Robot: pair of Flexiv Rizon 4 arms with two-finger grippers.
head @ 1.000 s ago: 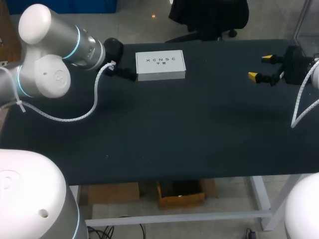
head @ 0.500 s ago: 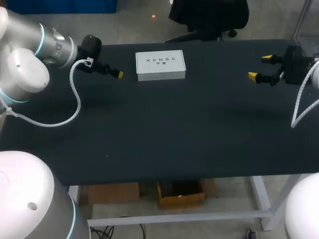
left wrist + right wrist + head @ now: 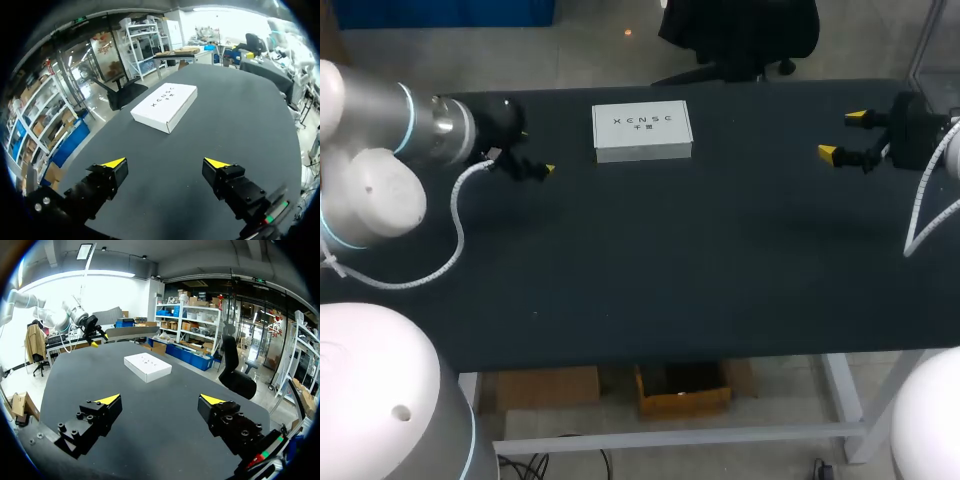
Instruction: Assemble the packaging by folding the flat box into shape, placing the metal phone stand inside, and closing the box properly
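A white closed box [image 3: 642, 131] lies flat near the table's far edge, a little left of the middle. My left gripper [image 3: 536, 151] hovers to the left of it, apart from it, open and empty. In the left wrist view the box [image 3: 165, 106] lies well ahead of the open left gripper [image 3: 165, 163]. My right gripper [image 3: 842, 135] hangs open near the far right of the table, far from the box. In the right wrist view the box [image 3: 147, 366] sits ahead of the open right gripper [image 3: 160, 399], with my left gripper [image 3: 92, 332] beyond it. No metal phone stand shows in any view.
The black table [image 3: 670, 260] carries nothing but the box. Its front edge [image 3: 650, 355] runs across the lower part of the head view.
My left arm has drawn back to the left, taking its gripper from right beside the box's left end to a spot well clear of it. The box and right arm have not moved.
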